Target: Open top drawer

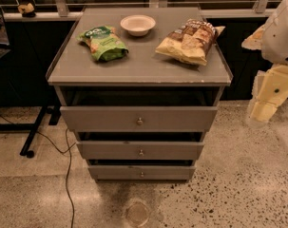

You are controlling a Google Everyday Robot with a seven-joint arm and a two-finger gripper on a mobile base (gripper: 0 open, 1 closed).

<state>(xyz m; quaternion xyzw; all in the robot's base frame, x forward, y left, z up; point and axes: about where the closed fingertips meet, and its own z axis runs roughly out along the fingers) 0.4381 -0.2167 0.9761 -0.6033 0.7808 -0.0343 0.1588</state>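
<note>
The grey cabinet (139, 65) stands in the middle of the camera view. Its top drawer (100, 118) is the widest front, with a small round metal knob (139, 121) at centre. The drawer stands out from the cabinet, with a dark gap above its front. My gripper (266, 101) hangs at the right edge of the view. It is to the right of the cabinet, higher than the top drawer and apart from it. My white arm (281, 32) rises above it.
Two narrower drawer fronts, the middle (110, 150) and the bottom (115, 172), sit below. On the cabinet top lie a green snack bag (103, 42), a white bowl (138, 24) and a yellow chip bag (188, 41). A black cable (67, 165) and a black stand leg (32, 132) are on the floor at left.
</note>
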